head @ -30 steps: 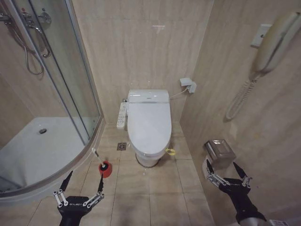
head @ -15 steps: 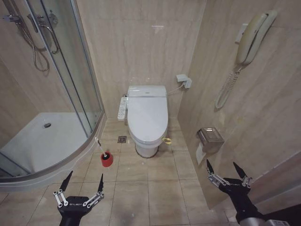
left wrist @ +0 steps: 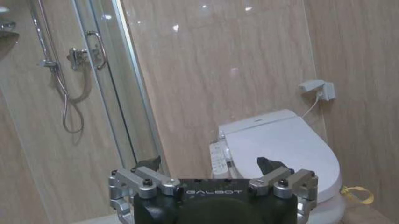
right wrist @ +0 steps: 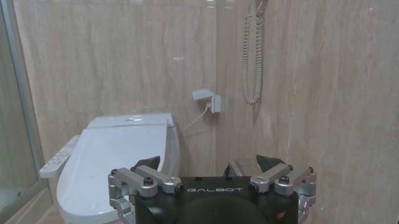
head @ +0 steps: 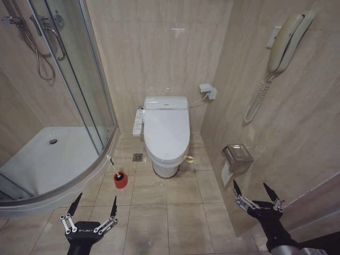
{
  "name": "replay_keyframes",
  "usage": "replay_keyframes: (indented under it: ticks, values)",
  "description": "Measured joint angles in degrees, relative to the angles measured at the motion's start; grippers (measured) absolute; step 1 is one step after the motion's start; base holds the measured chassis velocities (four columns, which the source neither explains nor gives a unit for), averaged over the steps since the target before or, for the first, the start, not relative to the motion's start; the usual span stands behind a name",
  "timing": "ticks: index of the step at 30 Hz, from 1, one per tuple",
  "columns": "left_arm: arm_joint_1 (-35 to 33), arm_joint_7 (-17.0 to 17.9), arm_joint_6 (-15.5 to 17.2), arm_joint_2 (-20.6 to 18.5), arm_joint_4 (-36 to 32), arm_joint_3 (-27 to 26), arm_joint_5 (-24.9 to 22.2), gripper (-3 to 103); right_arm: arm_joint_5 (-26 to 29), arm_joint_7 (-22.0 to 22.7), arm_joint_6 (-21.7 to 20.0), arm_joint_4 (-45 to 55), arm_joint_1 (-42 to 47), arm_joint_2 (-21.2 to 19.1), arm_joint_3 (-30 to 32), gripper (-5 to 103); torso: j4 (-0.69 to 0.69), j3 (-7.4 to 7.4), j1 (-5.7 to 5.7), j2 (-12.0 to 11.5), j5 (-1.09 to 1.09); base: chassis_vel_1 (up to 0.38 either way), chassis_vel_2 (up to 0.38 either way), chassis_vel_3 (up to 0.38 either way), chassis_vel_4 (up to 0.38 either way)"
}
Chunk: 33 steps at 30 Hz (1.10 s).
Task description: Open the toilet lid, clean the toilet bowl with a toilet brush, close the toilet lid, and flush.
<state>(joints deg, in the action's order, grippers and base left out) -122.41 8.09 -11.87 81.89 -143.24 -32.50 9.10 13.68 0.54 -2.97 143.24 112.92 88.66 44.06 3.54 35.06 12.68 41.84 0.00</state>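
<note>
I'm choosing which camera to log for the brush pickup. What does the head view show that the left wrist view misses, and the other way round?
Head view alone: the toilet brush in its red holder cup on the floor by the shower, the wall phone, the paper holder and the open right claw.

Left wrist view alone: a close look at the open left claw from behind.

Both: the closed toilet lid, its button panel, the yellow-green strap, the shower hose and the left claw.
</note>
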Motion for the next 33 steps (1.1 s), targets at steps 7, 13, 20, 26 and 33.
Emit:
replay_keyframes:
  ticks: [7, 13, 20, 26, 33]
  values:
    - [0.0, 0.0, 0.0, 0.0, 0.0, 0.0, 0.0, 100, 0.0, 0.0, 0.0, 0.0, 0.0, 0.0, 0.0, 100, 0.00, 0.00, 0.00, 0.0, 0.00, 0.000, 0.000, 0.000, 0.000]
    - [0.0, 0.0, 0.0, 0.0, 0.0, 0.0, 0.0, 100, 0.0, 0.0, 0.0, 0.0, 0.0, 0.0, 0.0, 100, 0.00, -0.01, 0.00, 0.0, 0.00, 0.000, 0.000, 0.000, 0.000]
    - [0.0, 0.0, 0.0, 0.0, 0.0, 0.0, 0.0, 100, 0.0, 0.0, 0.0, 0.0, 0.0, 0.0, 0.0, 100, 0.00, -0.01, 0.00, 0.0, 0.00, 0.000, 0.000, 0.000, 0.000]
    - [0.0, 0.0, 0.0, 0.0, 0.0, 0.0, 0.0, 100, 0.0, 0.0, 0.0, 0.0, 0.0, 0.0, 0.0, 100, 0.00, -0.01, 0.00, 0.0, 0.00, 0.000, 0.000, 0.000, 0.000]
    - [0.0, 0.0, 0.0, 0.0, 0.0, 0.0, 0.0, 100, 0.0, 0.0, 0.0, 0.0, 0.0, 0.0, 0.0, 100, 0.00, -0.01, 0.00, 0.0, 0.00, 0.000, 0.000, 0.000, 0.000]
